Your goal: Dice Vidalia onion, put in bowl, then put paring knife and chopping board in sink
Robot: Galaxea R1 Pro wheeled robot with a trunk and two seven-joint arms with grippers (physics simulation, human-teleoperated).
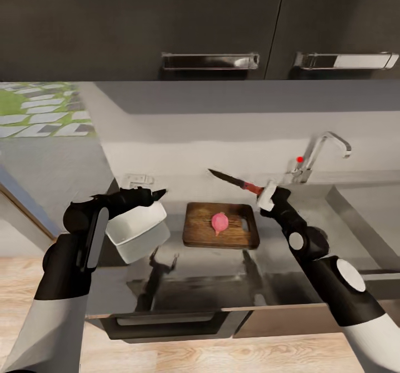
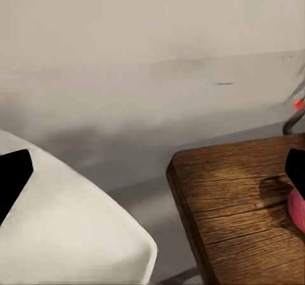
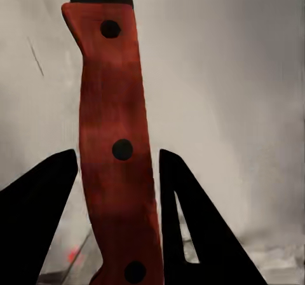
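So the right gripper (image 1: 265, 193) is pinching the paring knife (image 1: 236, 182) by its red handle, holding it up in the air with the dark blade pointing toward about 10 o'clock, over the back edge of the chopping board (image 1: 222, 225). In the right wrist view the two black fingers (image 3: 190, 234) sit on either side of the handle (image 3: 117, 151), which has three dark rivets down it.

The Vidalia onion (image 1: 220, 223) is sitting whole on the board, pretty much dead centre, pinkish and uncut. The board lies flat on the countertop (image 1: 278, 262), slot handle on its 3 o'clock side. From the left wrist view you get the onion (image 2: 296, 210) just peeking in at the edge, resting on the wood grain (image 2: 235, 208).

The left gripper (image 1: 150, 195) hangs over the far rim of the bowl (image 1: 136, 224), which sits at 9 o'clock from the board, just beside it but not touching. Its fingers look spread apart in the wrist shot, one over the bowl (image 2: 70, 228) and one by the onion.

The sink (image 1: 361, 217) is off at 3 o'clock, with the faucet (image 1: 325, 150) and its red knob (image 1: 300, 159) behind it. Dark cabinets (image 1: 166, 23) run overhead.
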